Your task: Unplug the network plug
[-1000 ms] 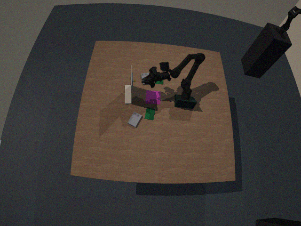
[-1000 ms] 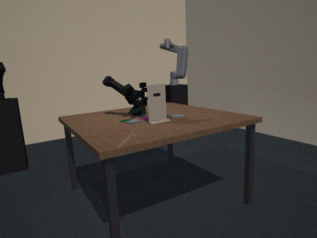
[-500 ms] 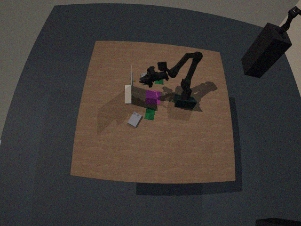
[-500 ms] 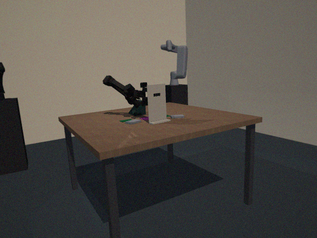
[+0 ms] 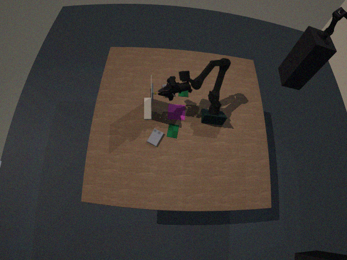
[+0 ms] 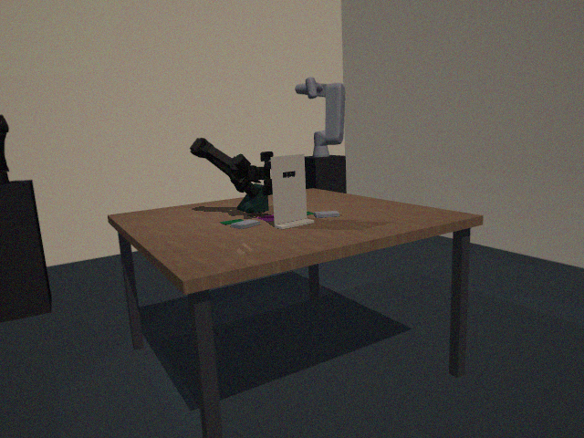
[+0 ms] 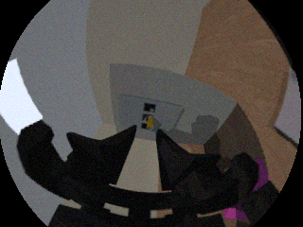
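Note:
The upright panel (image 5: 152, 84) (image 6: 289, 198) (image 7: 170, 85) stands on a pale base. In the wrist view a yellow plug (image 7: 150, 123) (image 5: 154, 93) sits in one of the dark sockets on the panel's grey plate. Its thin tab is too small to make out. My gripper (image 7: 147, 129) (image 5: 160, 93) is partly open with nothing between its fingers. It points at the panel, and its tips are a short way in front of the plug. The panel hides the fingertips in the exterior view. A magenta square (image 5: 173, 110) (image 6: 266, 218) lies on the table between panel and arm base.
A green patch (image 5: 172, 131) (image 6: 231, 221) and a grey block (image 5: 155, 137) (image 6: 245, 224) lie to one side of the magenta square. Another green patch (image 5: 183, 93) and grey block (image 6: 327, 214) lie on the other side, partly under the arm in the top view.

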